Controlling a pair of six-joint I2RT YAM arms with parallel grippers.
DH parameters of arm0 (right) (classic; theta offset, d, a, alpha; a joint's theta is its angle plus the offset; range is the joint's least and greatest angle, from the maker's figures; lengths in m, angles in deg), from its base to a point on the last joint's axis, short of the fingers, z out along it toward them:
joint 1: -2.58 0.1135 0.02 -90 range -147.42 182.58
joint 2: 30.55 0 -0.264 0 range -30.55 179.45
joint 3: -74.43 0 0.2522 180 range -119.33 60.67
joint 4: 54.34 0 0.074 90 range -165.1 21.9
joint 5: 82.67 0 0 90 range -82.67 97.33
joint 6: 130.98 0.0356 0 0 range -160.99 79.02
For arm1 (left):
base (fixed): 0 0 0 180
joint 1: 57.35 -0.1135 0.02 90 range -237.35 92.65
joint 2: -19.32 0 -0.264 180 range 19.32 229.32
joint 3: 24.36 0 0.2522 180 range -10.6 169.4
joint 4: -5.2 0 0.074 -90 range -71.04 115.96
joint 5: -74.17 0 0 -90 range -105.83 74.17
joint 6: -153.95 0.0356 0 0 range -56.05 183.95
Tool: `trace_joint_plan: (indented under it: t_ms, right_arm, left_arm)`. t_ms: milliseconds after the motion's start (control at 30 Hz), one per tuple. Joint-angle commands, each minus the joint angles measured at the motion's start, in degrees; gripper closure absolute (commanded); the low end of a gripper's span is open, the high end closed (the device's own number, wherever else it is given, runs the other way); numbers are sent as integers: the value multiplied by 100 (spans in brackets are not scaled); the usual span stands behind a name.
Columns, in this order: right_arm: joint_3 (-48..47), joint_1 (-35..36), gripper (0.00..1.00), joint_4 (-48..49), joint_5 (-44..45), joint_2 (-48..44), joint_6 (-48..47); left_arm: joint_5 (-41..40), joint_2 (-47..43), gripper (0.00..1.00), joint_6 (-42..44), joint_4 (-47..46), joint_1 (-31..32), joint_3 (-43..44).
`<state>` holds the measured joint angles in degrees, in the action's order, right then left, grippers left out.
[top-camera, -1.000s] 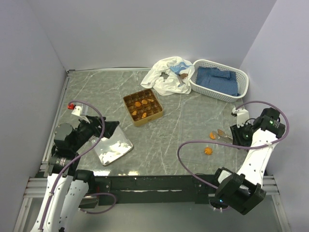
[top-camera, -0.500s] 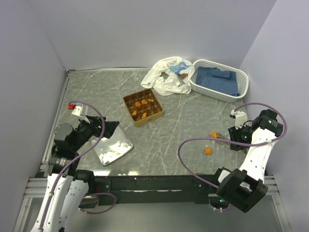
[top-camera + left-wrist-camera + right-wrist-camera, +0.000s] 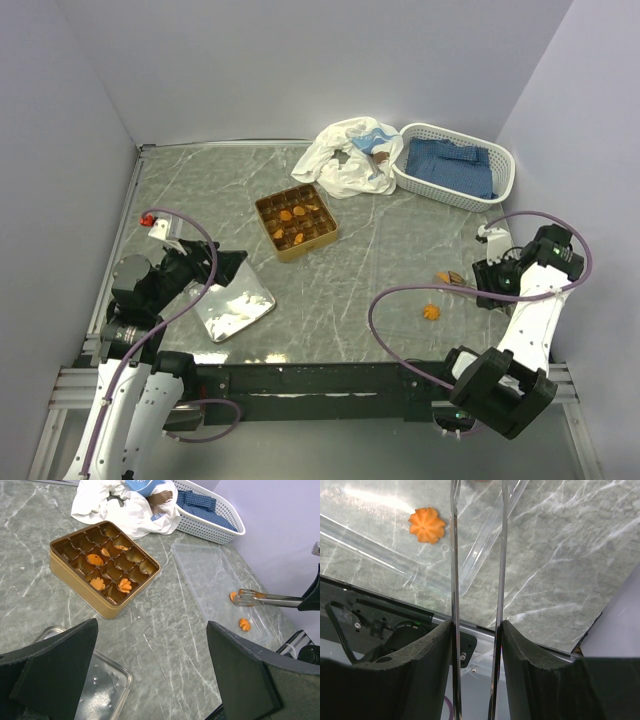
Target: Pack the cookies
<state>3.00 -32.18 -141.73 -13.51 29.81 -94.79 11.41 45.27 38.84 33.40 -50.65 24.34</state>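
Several cookies lie in the compartments of the square golden tin (image 3: 322, 233) (image 3: 75, 587). At the right, one cookie (image 3: 441, 278) (image 3: 233, 597) lies at the tips of metal tongs (image 3: 462, 281) (image 3: 270, 599) (image 3: 454, 555); whether the tips pinch it does not show. My right gripper (image 3: 490, 280) (image 3: 476, 630) is shut on the tongs' two arms. Another flower-shaped cookie (image 3: 431, 312) (image 3: 244, 624) (image 3: 427, 525) lies loose just nearer the table's front. My left gripper (image 3: 225, 268) (image 3: 152, 680) hangs open and holds nothing, above the table's left side.
A metal tray (image 3: 235, 305) (image 3: 107, 690) lies under the left gripper. The two right-hand cookies rest on a clear plastic tray (image 3: 210, 575). A crumpled white bag (image 3: 345, 160) and a white basket (image 3: 455, 165) of blue cloth stand at the back right. Walls close in on both sides.
The right wrist has hardly moved, and the tongs' tips still sit at the right-hand cookie. The left arm has not moved.
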Motion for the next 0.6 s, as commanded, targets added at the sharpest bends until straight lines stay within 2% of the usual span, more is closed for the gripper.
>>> trace_joint_plan:
  t_ms: [0,300,567]
  right_arm:
    - [-16,136,51,252,-25,46,159]
    - [98,453,53,410,168,2,335]
    - [-33,532,63,367,169,-103,353]
  left_arm:
    - [141,-38,4,67,-231,-37,4]
    - [132,-47,3,58,-231,-28,4]
    - [141,-55,4,58,-240,-28,4]
